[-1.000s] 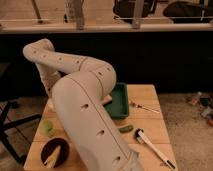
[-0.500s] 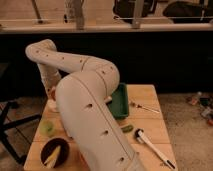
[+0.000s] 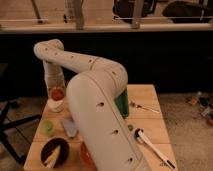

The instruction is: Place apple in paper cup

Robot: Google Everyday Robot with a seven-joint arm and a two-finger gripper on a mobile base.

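The apple [image 3: 57, 94] is a small orange-red ball at the mouth of the white paper cup [image 3: 56, 105], which stands at the table's back left. My gripper [image 3: 55, 86] hangs straight down right above the apple and the cup, at the end of the big white arm that arches across the middle of the view. The gripper's tip shows at the cup's mouth. I cannot tell whether the apple rests in the cup or is still held.
A pale green round object [image 3: 47, 127], a grey flat piece [image 3: 69, 127] and a dark brown bowl [image 3: 54, 152] lie on the wooden table [image 3: 150, 125] in front of the cup. A green tray [image 3: 122, 106], a fork [image 3: 145, 107], a white-handled utensil [image 3: 152, 145] and an orange bowl [image 3: 85, 155] lie to the right.
The arm has shifted a little to the right and the gripper has turned a little over the white cup. The orange-red apple now shows at the cup's mouth.
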